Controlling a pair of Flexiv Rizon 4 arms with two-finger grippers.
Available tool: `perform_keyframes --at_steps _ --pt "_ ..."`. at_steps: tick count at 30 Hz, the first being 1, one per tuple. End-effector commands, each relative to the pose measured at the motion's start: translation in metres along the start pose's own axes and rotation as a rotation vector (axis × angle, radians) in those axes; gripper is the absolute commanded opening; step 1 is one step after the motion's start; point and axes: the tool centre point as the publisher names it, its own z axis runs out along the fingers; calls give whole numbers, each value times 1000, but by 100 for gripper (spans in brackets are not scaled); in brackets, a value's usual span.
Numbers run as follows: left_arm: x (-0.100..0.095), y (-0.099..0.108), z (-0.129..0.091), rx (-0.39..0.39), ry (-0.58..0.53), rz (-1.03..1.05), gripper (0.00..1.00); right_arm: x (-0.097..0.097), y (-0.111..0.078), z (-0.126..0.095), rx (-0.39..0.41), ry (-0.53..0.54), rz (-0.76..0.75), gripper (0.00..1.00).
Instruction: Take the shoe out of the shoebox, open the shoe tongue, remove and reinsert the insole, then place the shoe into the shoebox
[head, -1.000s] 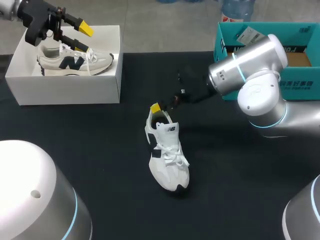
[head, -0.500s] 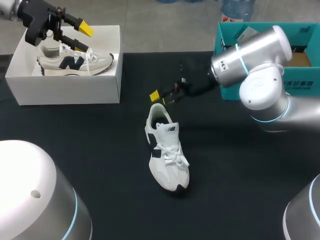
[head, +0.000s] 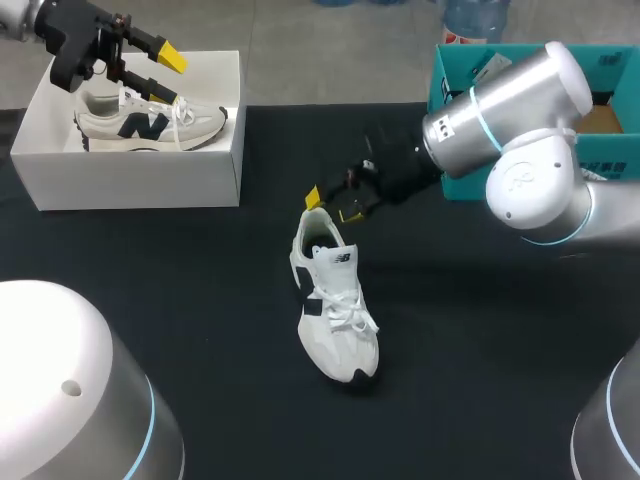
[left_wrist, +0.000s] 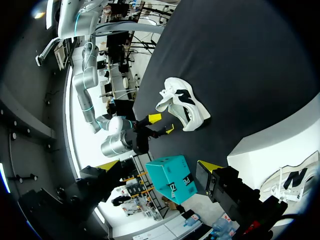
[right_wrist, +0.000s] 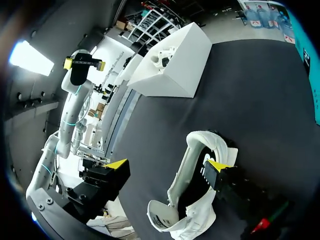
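loose shoe (head: 337, 310) lies mid-table (head: 200, 300); right gripper (head: 332, 204) hangs just above its heel opening, fingers apart.
white shoebox (head: 130, 165), holding a second shoe (head: 150, 122), stands well apart to the loose shoe's far left, with left gripper (head: 165, 78) spread wide above it; teal box (head: 520, 75) stands to its far right; the loose shoe is well apart from every table edge.

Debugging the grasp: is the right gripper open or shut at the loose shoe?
Open. The right gripper has its tips wide apart, one over the heel opening of the shoe, nothing clamped.
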Motion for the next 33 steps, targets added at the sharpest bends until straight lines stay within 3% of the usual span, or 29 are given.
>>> perform_keyframes --at_steps 1,23,27,33 --pt "0 0 0 1 4 1 100 5 4 -6 16 -90 1 100" --pt "0 0 0 1 4 1 100 6 4 -7 15 -94 -4 100" --pt "0 0 0 1 4 1 100 6 2 -6 107 -281 177 100" --pt "0 0 0 1 4 1 100 6 -1 -7 110 -434 232 100"
